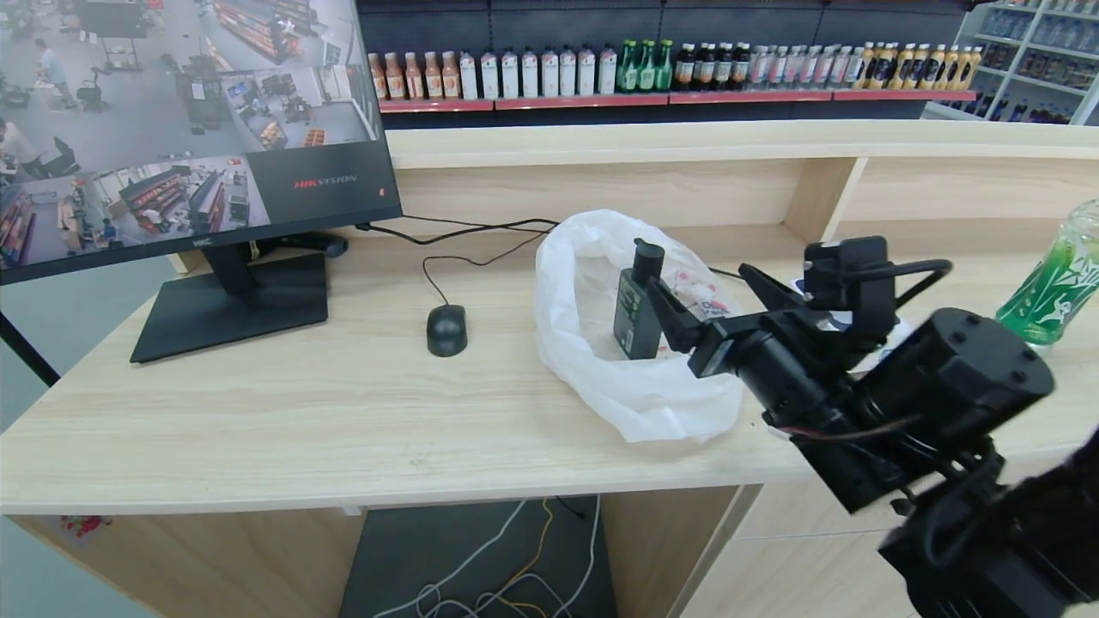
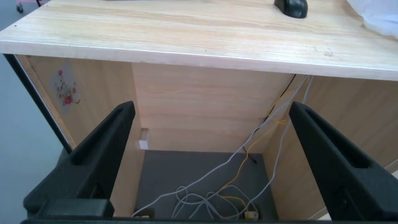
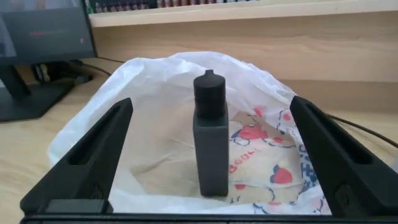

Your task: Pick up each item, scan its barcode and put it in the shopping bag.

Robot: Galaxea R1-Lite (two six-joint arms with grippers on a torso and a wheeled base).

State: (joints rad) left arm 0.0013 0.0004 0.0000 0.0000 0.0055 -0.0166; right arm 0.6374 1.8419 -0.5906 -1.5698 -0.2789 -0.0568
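While dark bottle (image 1: 637, 309) stands upright inside shopping bag (image 1: 592, 369), right gripper (image 1: 700, 279) is seen just beside it, head view. Left wrist view: left gripper (image 2: 211, 109) spread, empty, facing table (image 2: 186, 43) front. Right wrist view: fingers (image 3: 99, 143) released, bottle untouched between; could be toppled if brushed.

Pale wooden counter (image 1: 300, 429) up front, monitor (image 1: 172, 120) on its back left corner, mouse (image 1: 446, 330) mid-counter, bottle shelves (image 1: 601, 101) lining the wall behind.
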